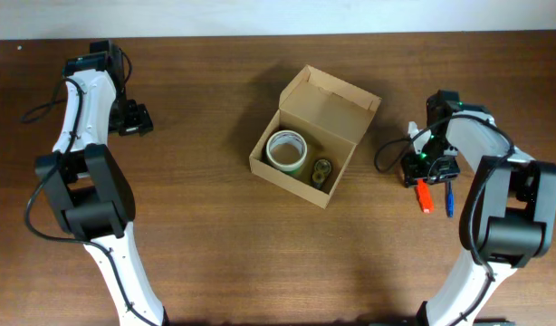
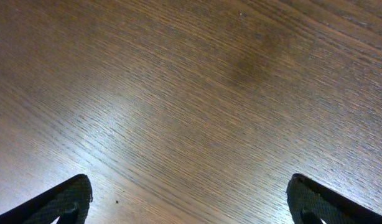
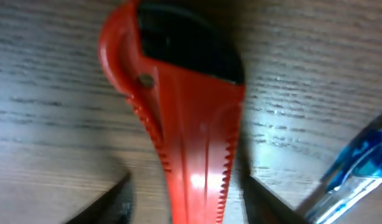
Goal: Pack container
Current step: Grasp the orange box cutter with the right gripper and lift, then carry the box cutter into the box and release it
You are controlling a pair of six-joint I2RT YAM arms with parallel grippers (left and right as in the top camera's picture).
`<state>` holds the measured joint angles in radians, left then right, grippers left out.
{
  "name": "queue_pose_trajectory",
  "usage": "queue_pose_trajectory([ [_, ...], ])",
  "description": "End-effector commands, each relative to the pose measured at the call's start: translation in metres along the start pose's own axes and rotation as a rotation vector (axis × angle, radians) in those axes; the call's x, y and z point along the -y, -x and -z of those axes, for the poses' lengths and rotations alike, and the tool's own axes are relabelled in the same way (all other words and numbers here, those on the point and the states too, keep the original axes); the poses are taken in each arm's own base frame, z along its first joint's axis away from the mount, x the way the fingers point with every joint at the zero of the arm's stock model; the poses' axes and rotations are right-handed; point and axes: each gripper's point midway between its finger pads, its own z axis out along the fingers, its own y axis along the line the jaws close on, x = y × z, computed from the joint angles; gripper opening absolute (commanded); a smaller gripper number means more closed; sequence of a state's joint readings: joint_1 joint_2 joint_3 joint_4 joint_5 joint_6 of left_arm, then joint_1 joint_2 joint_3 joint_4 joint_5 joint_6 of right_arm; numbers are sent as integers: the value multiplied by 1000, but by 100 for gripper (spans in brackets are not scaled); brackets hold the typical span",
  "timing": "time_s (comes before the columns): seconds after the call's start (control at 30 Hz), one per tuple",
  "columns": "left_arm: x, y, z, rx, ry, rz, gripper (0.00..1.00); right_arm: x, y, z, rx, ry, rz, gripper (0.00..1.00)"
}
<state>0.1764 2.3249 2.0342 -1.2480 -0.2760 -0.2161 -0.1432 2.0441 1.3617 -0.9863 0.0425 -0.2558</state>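
Right gripper [image 3: 185,208] first: it hangs low with its jaws apart, one on each side of a red cutter. A strip of wood shows between one finger and the handle, so I judge it has not clamped on anything. My left gripper [image 2: 191,196] stands wide open over bare wood, holding nothing.

On the desk [image 1: 215,244] the container [image 1: 337,100] sits in the middle between my two arms. Its flap lid is thrown back on the far side. It lies to the left of my right gripper, which is nearer to it than my left one is. Inside are a large tape roll [image 1: 273,150] and a smaller roll [image 1: 321,170] just beside it, with bare floor left toward the flap.

The red cutter [image 3: 191,124] is what matters for the next move. Its long axis runs straight up between my fingers, so the jaws cross its narrow width, which I judge is the right way to close on it. A blue pen [image 3: 359,165] lies just beside it, outside the jaws.

Only the overhead view shows the container, its contents and which way I would have to carry the cutter. The right wrist view alone shows the cutter squarely between my fingers, though blurred. The left wrist view shows nothing but wood grain.
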Motion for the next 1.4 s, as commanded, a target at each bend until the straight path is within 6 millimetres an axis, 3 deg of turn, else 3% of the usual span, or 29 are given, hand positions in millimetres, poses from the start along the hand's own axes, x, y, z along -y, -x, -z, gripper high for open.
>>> queue_pose_trajectory([
  [0.0, -2, 0, 4, 6, -5, -4, 100, -1, -15, -21, -57, -4, -31, 33],
  [0.03, -2, 0, 4, 7, -5, -4, 100, -1, -14, -22, -54, -5, -35, 22],
  [0.13, -2, 0, 4, 7, -5, -4, 100, 0, -10, -21, -36, -9, -62, 6],
  [0.3, -2, 0, 4, 7, -5, -4, 100, -10, 4, -12, 12, 58, -82, 4],
  [0.43, -2, 0, 4, 7, -5, -4, 100, -18, 27, 19, 103, 130, -103, 4],
  [0.5, -2, 0, 4, 6, -5, -4, 100, -13, 42, 46, 167, 122, -146, 4],
  [0.67, -2, 0, 4, 6, -5, -4, 100, -3, 74, 151, 377, 118, -238, 4],
  [0.83, -2, 0, 4, 7, -5, -4, 100, -11, 71, 250, 510, 123, -288, 4],
  [0.97, -2, 0, 4, 6, -5, -4, 100, -42, 48, 297, 515, 177, -385, 4],
  [1.03, -2, 0, 4, 7, -5, -4, 100, -64, 41, 309, 513, 197, -374, 4],
  [1.27, -2, 0, 4, 6, -5, -4, 100, -163, 30, 307, 457, 234, -167, 4],
  [1.37, -2, 0, 4, 6, -5, -4, 100, -194, 28, 303, 479, 139, 34, 4],
])
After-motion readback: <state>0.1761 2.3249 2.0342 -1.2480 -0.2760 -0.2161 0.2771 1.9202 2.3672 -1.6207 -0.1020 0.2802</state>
